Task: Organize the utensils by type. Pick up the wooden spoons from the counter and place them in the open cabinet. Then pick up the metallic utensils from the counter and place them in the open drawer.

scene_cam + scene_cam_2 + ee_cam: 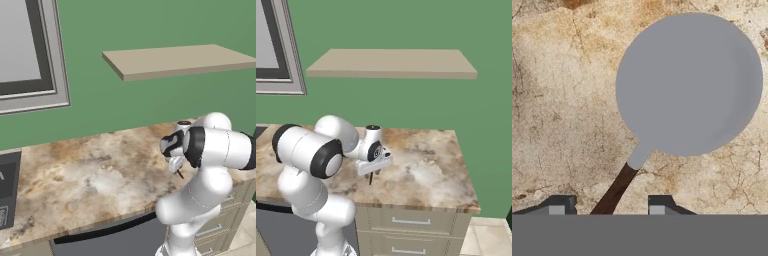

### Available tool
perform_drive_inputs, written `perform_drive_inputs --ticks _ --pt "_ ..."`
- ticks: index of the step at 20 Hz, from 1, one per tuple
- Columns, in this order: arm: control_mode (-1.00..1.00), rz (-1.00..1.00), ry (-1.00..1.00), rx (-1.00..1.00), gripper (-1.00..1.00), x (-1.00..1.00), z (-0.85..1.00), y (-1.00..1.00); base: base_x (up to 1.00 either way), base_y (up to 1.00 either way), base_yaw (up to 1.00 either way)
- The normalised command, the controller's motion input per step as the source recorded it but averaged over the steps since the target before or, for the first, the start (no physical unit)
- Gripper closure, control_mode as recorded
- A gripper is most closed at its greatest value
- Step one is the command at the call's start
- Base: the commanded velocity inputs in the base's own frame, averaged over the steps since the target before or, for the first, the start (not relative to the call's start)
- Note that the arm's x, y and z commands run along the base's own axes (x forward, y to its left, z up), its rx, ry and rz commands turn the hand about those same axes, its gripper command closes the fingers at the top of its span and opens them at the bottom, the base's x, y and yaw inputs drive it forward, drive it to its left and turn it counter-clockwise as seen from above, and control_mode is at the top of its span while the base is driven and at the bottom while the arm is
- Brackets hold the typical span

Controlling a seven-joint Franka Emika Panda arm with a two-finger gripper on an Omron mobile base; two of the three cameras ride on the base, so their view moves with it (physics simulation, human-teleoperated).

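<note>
A metallic utensil with a flat round grey head [689,85] and a thin dark handle [614,192] lies on the marbled counter [557,100]. My gripper [611,206] points straight down over it. The handle runs between the two fingertips, with a small gap showing on each side, so the jaws stand open around it. In the base views the hand [175,162] [374,162] hangs low over the counter [90,170] [426,170], around the middle of its depth, with a thin dark sliver just under it.
A bare tan wall shelf [180,60] [391,62] juts from the green wall above. Beige drawer fronts with silver handles [411,220] sit under the counter. A grey framed panel [30,55] is at upper left and a dark appliance [7,195] at the left edge.
</note>
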Motion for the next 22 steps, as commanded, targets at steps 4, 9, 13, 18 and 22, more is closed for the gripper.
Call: perform_drive_inputs --ticks 4,9,13,18,22 --pt "-1.0 -0.06 -0.16 0.0 -1.0 -0.14 -0.52 -0.04 0.0 0.0 0.0" --pt "-1.0 -0.15 -0.2 0.0 -1.0 -0.31 -0.47 0.08 0.0 0.0 0.0" --pt "-1.0 -0.21 -0.06 0.0 1.0 -0.07 -0.61 0.14 0.0 0.0 0.0" --pt "-1.0 -0.17 0.08 0.0 1.0 -0.05 -0.73 0.09 0.0 0.0 0.0" --pt "-1.0 -0.1 0.02 -0.01 1.0 -0.48 -0.78 0.01 0.0 0.0 0.0"
